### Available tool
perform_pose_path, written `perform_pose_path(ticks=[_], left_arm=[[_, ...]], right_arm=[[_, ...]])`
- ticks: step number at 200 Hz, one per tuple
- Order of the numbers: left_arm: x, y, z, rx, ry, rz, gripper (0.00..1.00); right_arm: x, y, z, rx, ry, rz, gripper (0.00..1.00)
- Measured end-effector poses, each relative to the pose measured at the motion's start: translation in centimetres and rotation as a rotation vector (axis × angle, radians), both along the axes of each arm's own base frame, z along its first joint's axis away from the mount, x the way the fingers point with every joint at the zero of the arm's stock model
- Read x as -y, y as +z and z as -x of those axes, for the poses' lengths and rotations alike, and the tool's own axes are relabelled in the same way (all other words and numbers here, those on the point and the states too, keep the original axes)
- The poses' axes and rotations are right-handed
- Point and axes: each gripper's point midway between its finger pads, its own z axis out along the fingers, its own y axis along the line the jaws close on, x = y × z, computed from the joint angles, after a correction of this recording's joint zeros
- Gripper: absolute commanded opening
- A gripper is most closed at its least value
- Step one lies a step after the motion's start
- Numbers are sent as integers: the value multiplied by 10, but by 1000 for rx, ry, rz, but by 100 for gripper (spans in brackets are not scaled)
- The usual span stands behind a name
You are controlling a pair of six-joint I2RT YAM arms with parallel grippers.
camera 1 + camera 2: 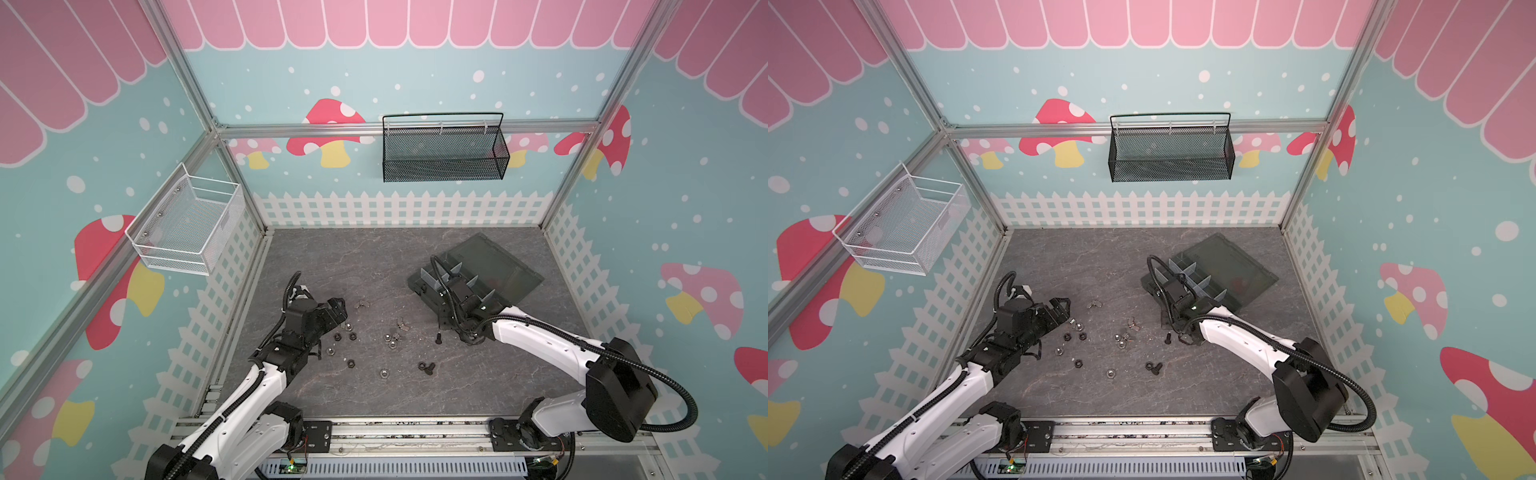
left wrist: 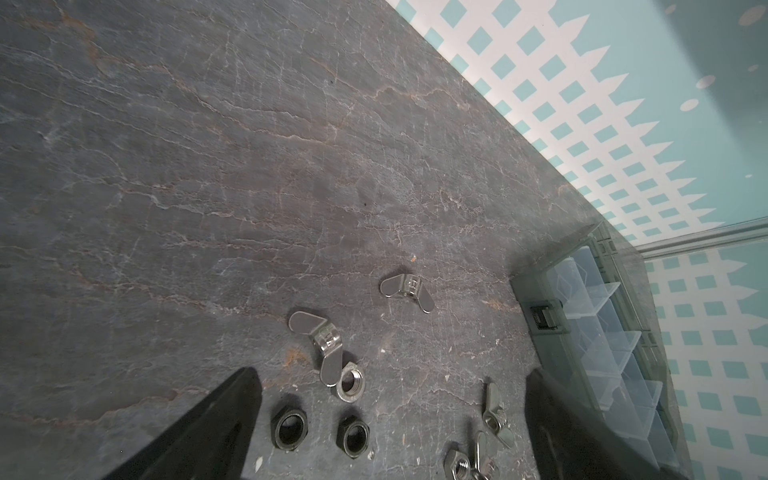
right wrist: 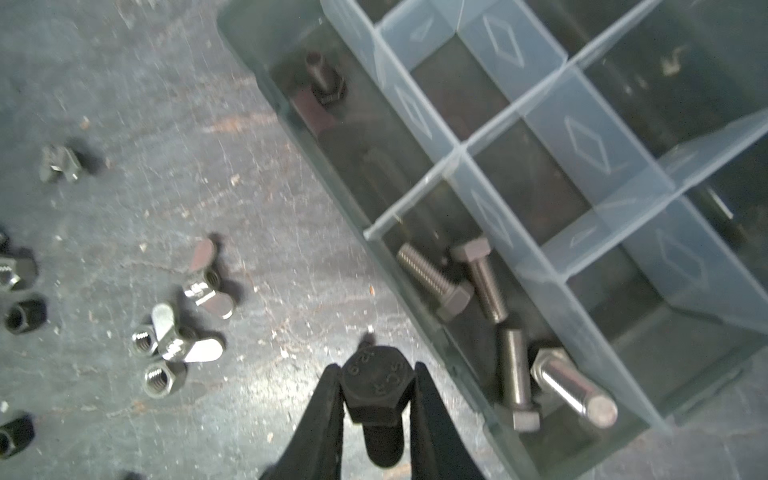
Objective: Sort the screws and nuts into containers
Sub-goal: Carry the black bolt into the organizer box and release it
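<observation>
My right gripper is shut on the hex head of a black screw. It hangs just outside the near wall of the dark grey organizer box. One compartment holds several silver screws; another holds a black screw. My left gripper is open, well above the table. Two black nuts and a silver nut lie on the table below its fingers. More nuts and black screws lie scattered mid-table.
Silver wing nuts lie among the loose parts. The box's lid lies open flat behind it. A black mesh basket hangs on the back wall and a white wire basket on the left wall.
</observation>
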Motion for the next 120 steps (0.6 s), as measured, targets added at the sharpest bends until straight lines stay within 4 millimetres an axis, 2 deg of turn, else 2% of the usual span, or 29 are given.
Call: perform_pose_path(ticks=[21,48,79,120], left_arm=[[0,0,0,0,0,0,100],[1,0,0,-1,-3,2,100],[1,0,0,-1,-3,2,100],[1,-1,0,-3,-3,1,100]], right_arm=[[-8,14,-23,52,25,-12,11],[-22,17,-52,88,62,-4,10],[-34,5,-80,84,98,30,10],[-27,-19,-98,46,101,73,14]])
